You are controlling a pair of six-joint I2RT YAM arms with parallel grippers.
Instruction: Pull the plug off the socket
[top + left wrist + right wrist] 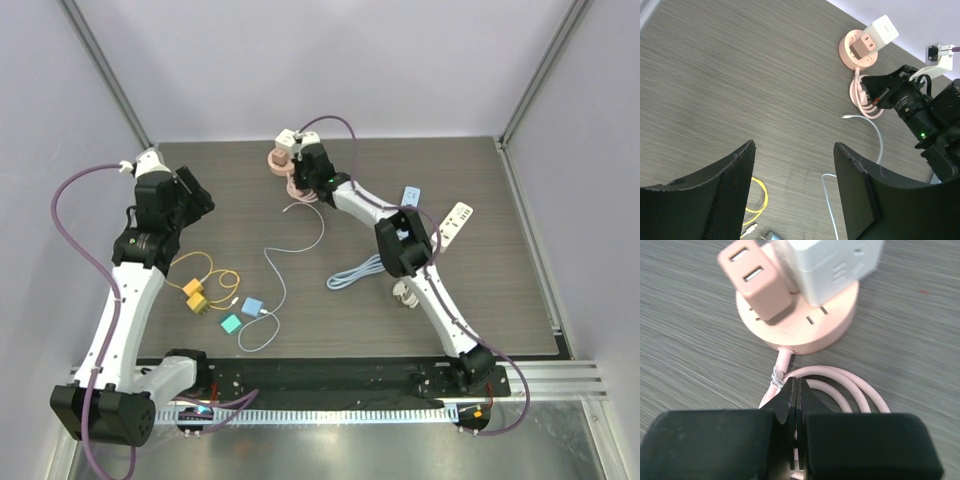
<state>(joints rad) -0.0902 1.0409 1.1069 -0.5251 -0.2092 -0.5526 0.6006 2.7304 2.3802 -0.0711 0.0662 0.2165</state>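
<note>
The right gripper (795, 387) hangs with its two black fingers (788, 405) pressed flat together and nothing visibly caught between them. The tips sit just above the coiled pink cord (860, 390), beside its wire tie (776, 380). The round pink socket (830, 335) lies just beyond those tips, near the far edge of the grey table (715, 75). A pink plug (757, 282) and a white cube plug (832, 265) stand side by side in its top face, and the fingers touch neither. Well apart on the left side of the table, the left gripper (794, 147) hovers with its jaws about half spread and empty, facing the socket across bare wood-grain.
</note>
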